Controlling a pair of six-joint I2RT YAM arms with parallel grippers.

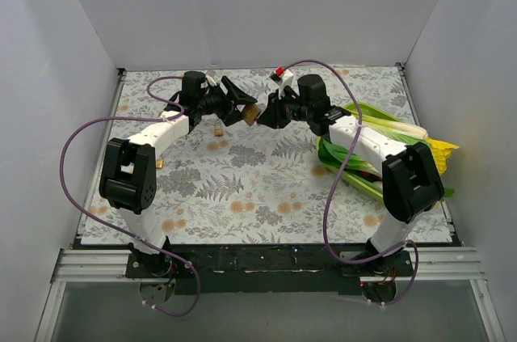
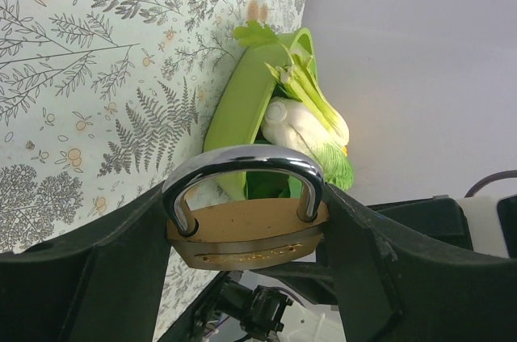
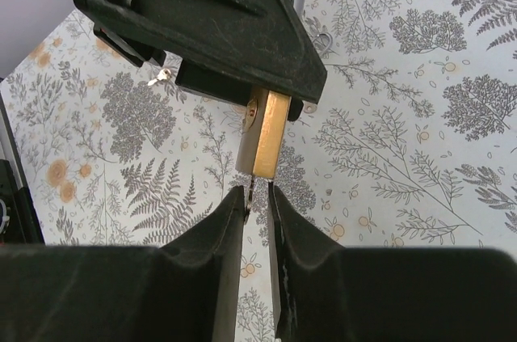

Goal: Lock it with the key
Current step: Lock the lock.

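My left gripper [image 1: 245, 107] is shut on a brass padlock [image 1: 251, 114] with a silver shackle and holds it above the far middle of the floral mat. In the left wrist view the padlock [image 2: 246, 233] sits between the two fingers of that gripper [image 2: 246, 204], with its shackle seated in the body. My right gripper [image 1: 268, 113] faces the padlock's bottom end [image 3: 266, 132]. Its jaws [image 3: 257, 190] stand a narrow gap apart around a thin key [image 3: 253, 188], which reaches up to the padlock's base.
Green leafy vegetables and a green tray [image 1: 380, 136] lie at the right of the mat, also in the left wrist view [image 2: 307, 116]. A small silver key [image 3: 161, 77] lies loose on the mat. A small brown piece [image 1: 216, 128] lies under the left arm. White walls enclose the table.
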